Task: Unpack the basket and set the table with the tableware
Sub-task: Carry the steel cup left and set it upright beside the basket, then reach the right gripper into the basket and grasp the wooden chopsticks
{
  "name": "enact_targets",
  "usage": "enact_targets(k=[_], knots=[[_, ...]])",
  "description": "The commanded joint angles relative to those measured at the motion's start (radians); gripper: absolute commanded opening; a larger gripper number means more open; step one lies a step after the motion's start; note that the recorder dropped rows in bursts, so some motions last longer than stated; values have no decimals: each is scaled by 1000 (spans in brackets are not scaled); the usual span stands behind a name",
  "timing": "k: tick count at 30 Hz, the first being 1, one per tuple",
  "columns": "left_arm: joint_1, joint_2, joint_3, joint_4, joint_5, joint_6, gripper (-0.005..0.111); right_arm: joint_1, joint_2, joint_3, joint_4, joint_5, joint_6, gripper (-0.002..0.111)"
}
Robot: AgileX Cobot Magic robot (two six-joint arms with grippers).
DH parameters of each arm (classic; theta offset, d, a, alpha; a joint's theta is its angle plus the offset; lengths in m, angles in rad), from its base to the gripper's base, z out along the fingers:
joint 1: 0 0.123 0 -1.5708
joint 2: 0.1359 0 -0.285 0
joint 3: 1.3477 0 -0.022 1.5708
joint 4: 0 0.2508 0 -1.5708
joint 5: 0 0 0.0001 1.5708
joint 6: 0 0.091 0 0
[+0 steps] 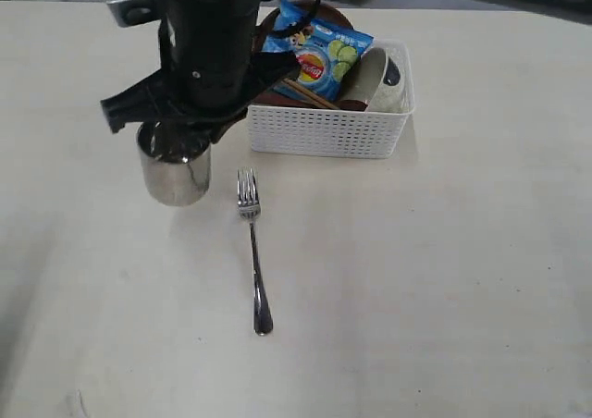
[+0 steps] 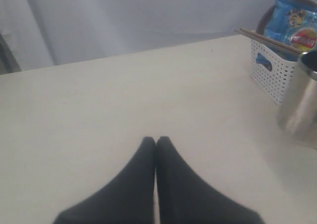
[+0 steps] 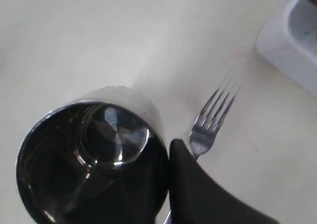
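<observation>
The steel cup is upright, left of the white basket. My right gripper reaches across from above and is shut on the cup's rim, one finger outside the wall and the other hidden inside. Whether the cup's base touches the table I cannot tell. A steel fork lies on the table beside the cup, tines toward the basket. The basket holds a cream bowl, chopsticks and a reddish-brown plate. My left gripper is shut and empty, high over bare table.
A blue crisp packet leans in the basket in front of the plate. The right arm's black body hangs over the basket's left end and hides part of it. The table's far edge runs just behind the basket.
</observation>
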Motion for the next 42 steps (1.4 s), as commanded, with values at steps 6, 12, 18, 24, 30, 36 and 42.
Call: enact_targets(k=[6,12,18,24,30,36,42], knots=[[2,-3,2,-9,-9,0,0,-155,218,-242,-2,-55,48,0],[2,-3,2,-9,-9,0,0,-155,383,-448,-6,20,-5,0],[2,-3,2,-9,-9,0,0,-155,421,-536,-7,105,-66,0],[2,-3,2,-9,-9,0,0,-155,421,-536,-7,114,-68,31],[2,-3,2,-9,-9,0,0,-155,392,-577,-13,130,-92,35],[2,-3,2,-9,-9,0,0,-155,369,-719,-199,169,-121,35],[2,-3,2,-9,-9,0,0,-155,361,-696,-209,169,-223,35]])
